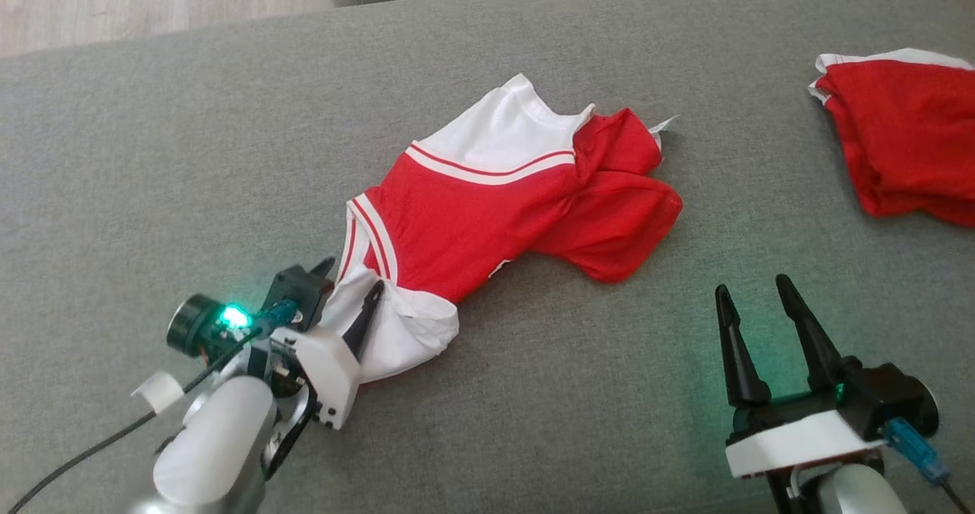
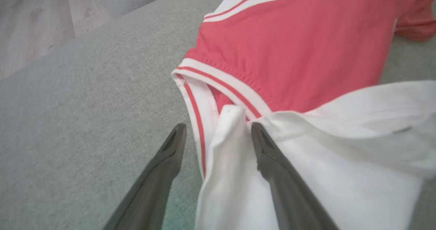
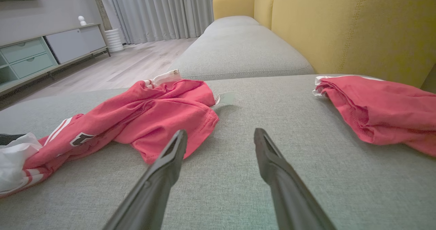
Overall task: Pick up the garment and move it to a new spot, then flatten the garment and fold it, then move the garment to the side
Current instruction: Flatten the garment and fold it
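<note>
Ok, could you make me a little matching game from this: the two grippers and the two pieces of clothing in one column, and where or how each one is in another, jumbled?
Column one
1. left gripper
2. right gripper
3. red and white garment
4. second red garment

Column two
A. heaped near the right edge of the grey cushion
B. open, fingers either side of a white fold
C. crumpled in the middle of the grey cushion
D. open, above bare grey cushion

Pairs: 1-B, 2-D, 3-C, 4-A
</note>
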You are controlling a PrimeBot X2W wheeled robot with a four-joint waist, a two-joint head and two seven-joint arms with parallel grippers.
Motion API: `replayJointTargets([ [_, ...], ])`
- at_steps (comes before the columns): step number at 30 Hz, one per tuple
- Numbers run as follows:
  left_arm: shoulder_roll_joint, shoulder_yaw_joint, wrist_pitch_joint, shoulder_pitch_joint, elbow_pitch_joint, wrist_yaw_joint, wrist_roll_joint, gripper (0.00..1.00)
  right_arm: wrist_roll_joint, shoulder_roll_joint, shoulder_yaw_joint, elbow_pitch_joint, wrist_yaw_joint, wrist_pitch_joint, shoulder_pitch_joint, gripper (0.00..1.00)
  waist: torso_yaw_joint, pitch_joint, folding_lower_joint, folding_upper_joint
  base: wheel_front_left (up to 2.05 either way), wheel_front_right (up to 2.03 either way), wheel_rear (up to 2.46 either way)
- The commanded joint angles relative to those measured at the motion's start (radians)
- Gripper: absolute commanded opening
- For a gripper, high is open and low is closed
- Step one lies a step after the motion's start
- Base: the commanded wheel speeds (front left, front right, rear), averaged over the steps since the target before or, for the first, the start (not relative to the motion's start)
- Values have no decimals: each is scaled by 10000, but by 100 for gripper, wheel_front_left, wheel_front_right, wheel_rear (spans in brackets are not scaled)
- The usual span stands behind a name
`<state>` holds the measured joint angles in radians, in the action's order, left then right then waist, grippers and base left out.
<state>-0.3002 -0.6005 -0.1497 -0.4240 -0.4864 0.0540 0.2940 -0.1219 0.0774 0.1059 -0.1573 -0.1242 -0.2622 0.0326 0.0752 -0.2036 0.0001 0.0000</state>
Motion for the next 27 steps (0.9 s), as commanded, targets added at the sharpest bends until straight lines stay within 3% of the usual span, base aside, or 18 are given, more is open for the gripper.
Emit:
replayJointTargets([
  [1, -300, 280, 138, -541, 224, 3, -158, 100, -25, 90, 226, 271, -65, 4, -289, 100, 21, -15, -1, 0, 0, 0, 0],
  [10, -338, -5, 372, -724, -49, -116, -461, 98, -46, 30, 214, 216, -65, 4, -282, 100, 106, 33, -1, 0, 0, 0, 0],
  [13, -342, -14, 382, -698, -97, -162, -424, 69, -59, 6, 226, 207, -65, 4, -264, 100, 122, 93, -1, 0, 0, 0, 0],
  [15, -338, -30, 413, -676, -75, -214, -422, 58, -55, -5, 222, 199, -65, 4, -242, 100, 118, 135, -1, 0, 0, 0, 0],
  [17, -306, -16, 376, -610, -40, -227, -324, 38, -58, -10, 207, 203, -65, 4, -214, 100, 107, 170, -1, 0, 0, 0, 0],
  [18, -308, -9, 359, -583, -19, -250, -297, 5, -60, -9, 196, 208, -65, 4, -200, 100, 96, 183, -1, 0, 0, 0, 0],
  [19, -324, -18, 317, -547, -8, -267, -283, 0, -63, -2, 181, 210, -65, 4, -192, 100, 83, 198, -1, 0, 0, 0, 0],
  [27, -409, 295, 566, -141, 570, -582, 72, 0, -81, -7, 35, 204, -65, 4, -82, 100, -124, 374, -1, 0, 0, 0, 0],
])
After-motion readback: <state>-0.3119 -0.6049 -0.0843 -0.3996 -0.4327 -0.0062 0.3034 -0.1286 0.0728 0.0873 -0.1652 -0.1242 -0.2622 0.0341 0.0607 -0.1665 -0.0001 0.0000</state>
